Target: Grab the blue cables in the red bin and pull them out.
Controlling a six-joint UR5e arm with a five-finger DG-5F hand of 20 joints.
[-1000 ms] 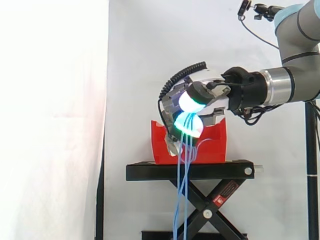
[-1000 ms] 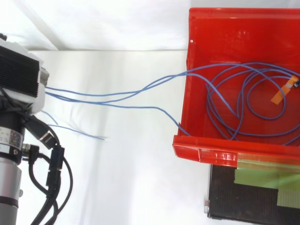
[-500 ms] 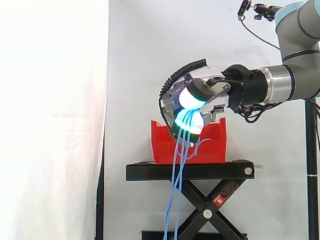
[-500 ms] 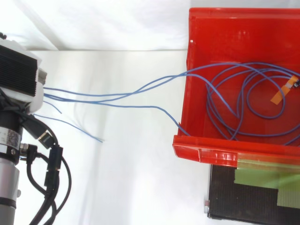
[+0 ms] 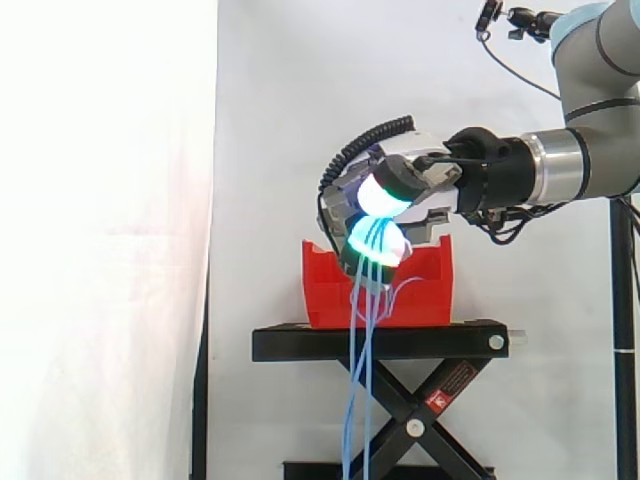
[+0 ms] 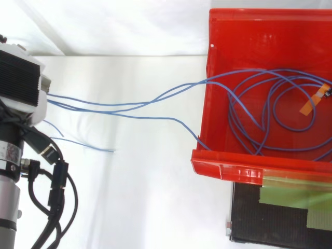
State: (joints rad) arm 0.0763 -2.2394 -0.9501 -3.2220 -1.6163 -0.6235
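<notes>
Well to the left of the red bin, seen from above, the robot hand holds the blue cables. The strands run rightward from it over the bin's left wall to loops coiled inside, one bearing an orange tag. In the side view the robot hand's curled fingers pinch the strands between glowing cyan-white fingertips, and loose lengths hang down past the black stand.

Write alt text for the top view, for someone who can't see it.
Several blue cables stretch from the hand at the left edge into a red bin on the right, where their loops lie coiled.
</notes>
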